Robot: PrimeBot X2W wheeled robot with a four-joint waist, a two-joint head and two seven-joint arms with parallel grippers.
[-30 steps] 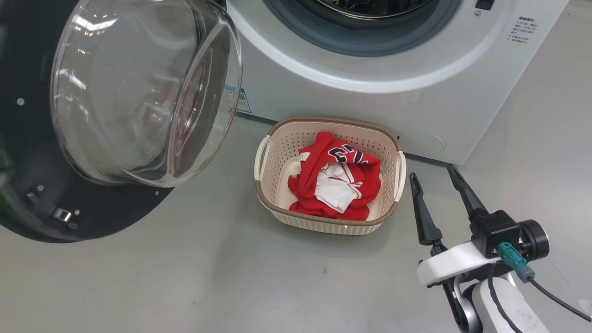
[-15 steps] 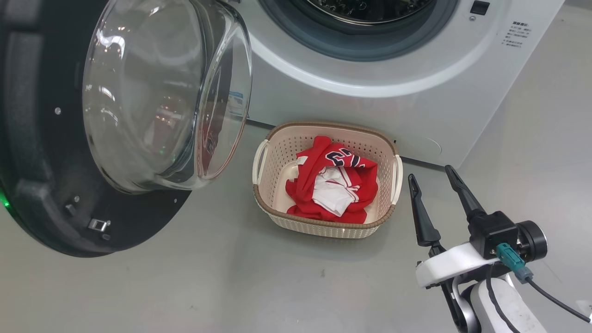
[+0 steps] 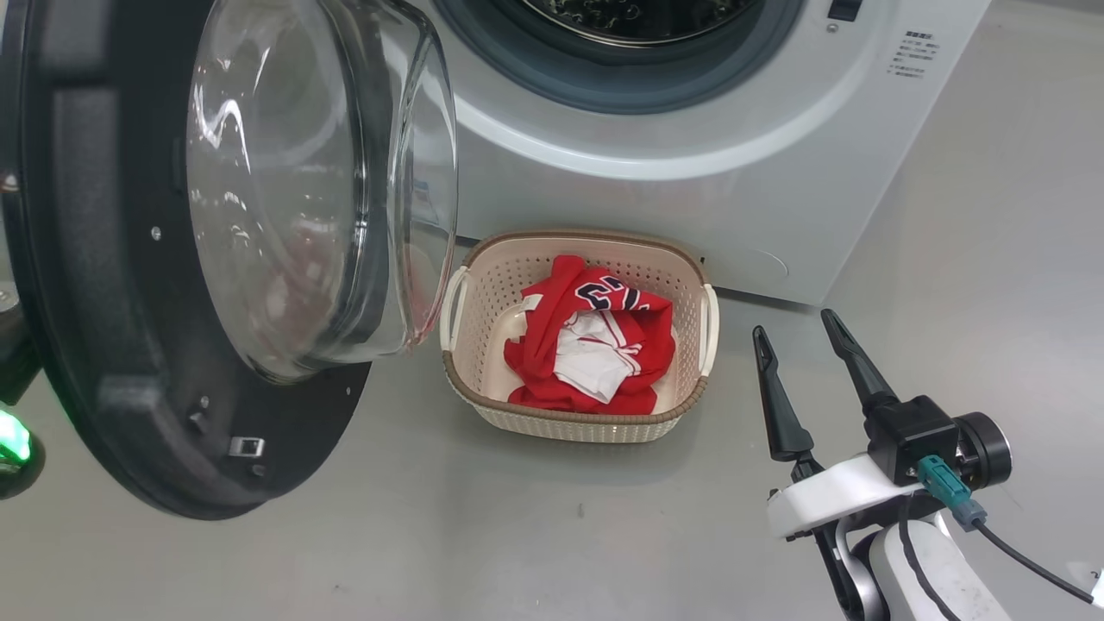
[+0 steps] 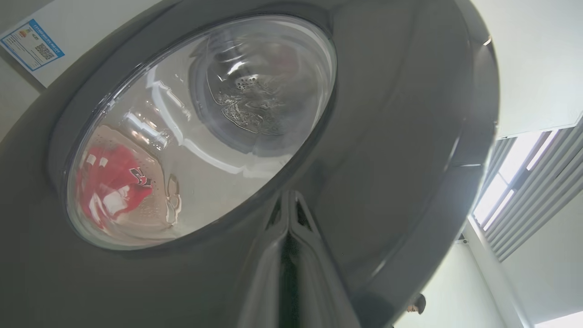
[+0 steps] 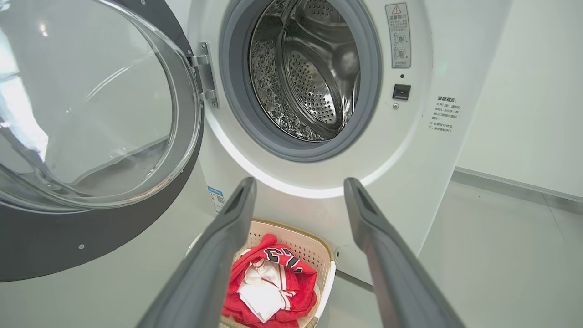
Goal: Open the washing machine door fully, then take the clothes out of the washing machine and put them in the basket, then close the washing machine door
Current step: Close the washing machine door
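One washing machine (image 3: 655,207), one door (image 3: 86,259), one basket (image 3: 561,429).

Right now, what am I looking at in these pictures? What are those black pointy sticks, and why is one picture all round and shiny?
A robot's cameras took these. One sits on its head and looks down at the grey floor. Two more sit on its wrists. The black sticks are the fingers of its right gripper, spread open and holding nothing. The round shiny picture is from the left wrist, looking at the outside of the washing machine door. The left gripper is pinched shut close against it, with nothing between its fingers. The door stands open. In front of the washing machine sits a basket with the red clothes inside. The steel drum looks empty, as far as it shows.
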